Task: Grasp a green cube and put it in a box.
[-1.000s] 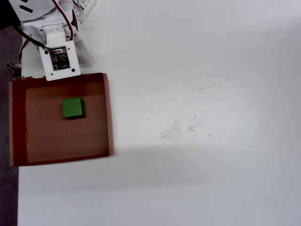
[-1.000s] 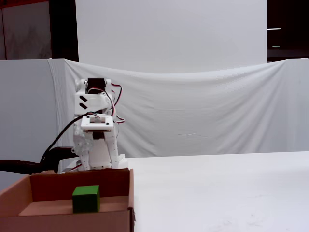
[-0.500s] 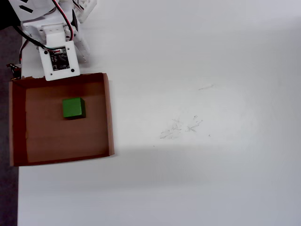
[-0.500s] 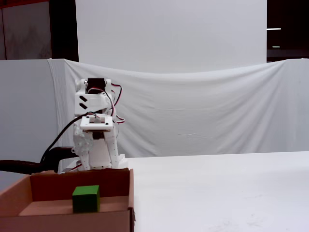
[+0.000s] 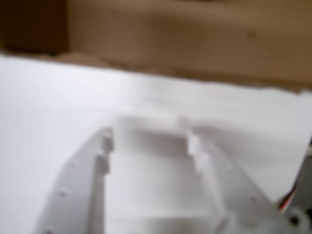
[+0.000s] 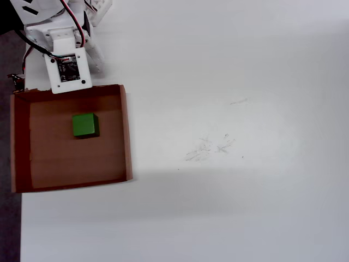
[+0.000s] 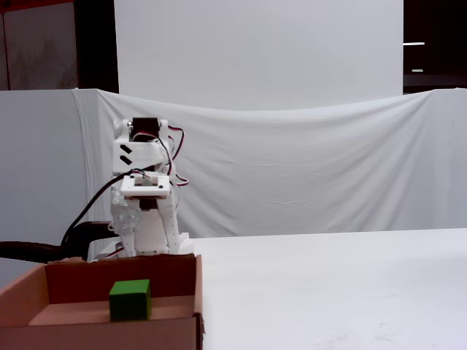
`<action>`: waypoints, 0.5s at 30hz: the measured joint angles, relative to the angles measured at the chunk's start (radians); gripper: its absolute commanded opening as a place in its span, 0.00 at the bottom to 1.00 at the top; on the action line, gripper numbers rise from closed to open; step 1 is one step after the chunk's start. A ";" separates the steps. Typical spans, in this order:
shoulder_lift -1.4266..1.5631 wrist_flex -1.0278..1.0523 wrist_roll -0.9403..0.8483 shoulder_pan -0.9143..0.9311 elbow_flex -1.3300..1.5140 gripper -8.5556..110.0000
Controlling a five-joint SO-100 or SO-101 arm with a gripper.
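Fingers [image 5: 107, 141] stand wide and empty beside the box [image 6: 126, 131], where your green cube [image 6: 85, 125] rests, so retract clear of its wall.

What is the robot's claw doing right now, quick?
Gripper: open and empty, above the white table. The green cube sits in the box.

A bright green cube [image 6: 85, 125] with plain faces sat in a brown cardboard box [image 6: 126, 131] whose floor was lighter brown. The counter [image 6: 245, 82] was white with faint grey scuffs. The pincer [image 5: 148, 141] was white, its wires red and black.
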 measured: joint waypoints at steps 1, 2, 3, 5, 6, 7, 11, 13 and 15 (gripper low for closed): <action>0.000 0.000 0.000 0.000 0.000 0.25; 0.000 0.000 0.000 0.000 0.000 0.25; 0.000 0.000 0.003 0.000 0.000 0.25; 0.000 0.000 0.005 0.000 0.000 0.25; 0.000 0.000 0.006 0.000 0.000 0.25; 0.000 0.000 0.006 0.000 0.000 0.25; 0.000 0.000 0.006 0.000 0.000 0.25; 0.000 0.000 0.006 0.000 0.000 0.25; 0.000 0.002 0.006 0.000 0.000 0.25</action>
